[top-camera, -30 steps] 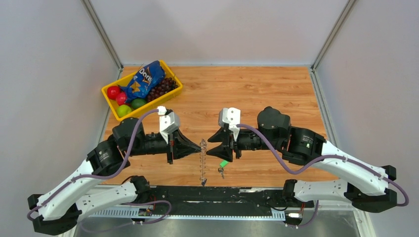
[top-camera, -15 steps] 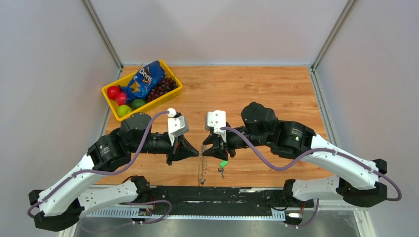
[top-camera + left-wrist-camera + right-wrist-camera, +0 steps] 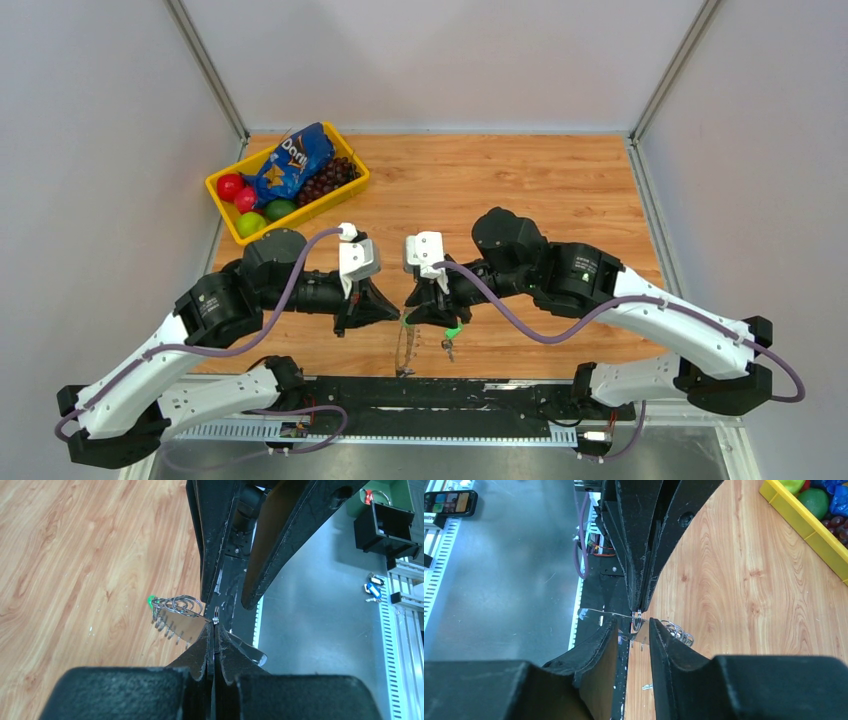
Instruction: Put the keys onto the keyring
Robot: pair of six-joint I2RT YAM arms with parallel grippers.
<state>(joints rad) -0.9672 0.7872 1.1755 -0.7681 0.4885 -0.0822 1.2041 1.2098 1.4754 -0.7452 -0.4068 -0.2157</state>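
Note:
My left gripper (image 3: 393,313) is shut on the edge of the keyring (image 3: 404,345), a thin silvery hoop with a jagged fringe that hangs down over the table's front edge. In the left wrist view the pads (image 3: 202,647) pinch the keyring (image 3: 180,615) near its middle. My right gripper (image 3: 412,312) is open and meets the left one tip to tip. In the right wrist view its fingers (image 3: 659,640) straddle the keyring (image 3: 638,621). The keys (image 3: 449,340), with a green tag, lie on the wood just right of the hoop, apart from both grippers.
A yellow bin (image 3: 222,206) with a chips bag, fruit and grapes stands at the back left. A black rail (image 3: 450,392) runs along the table's front edge, right below the hanging hoop. Grey walls close in both sides.
The right arm has moved left until its open fingers reach the left gripper's tip and the hoop. The left gripper has moved slightly nearer the front edge, still holding the hoop.

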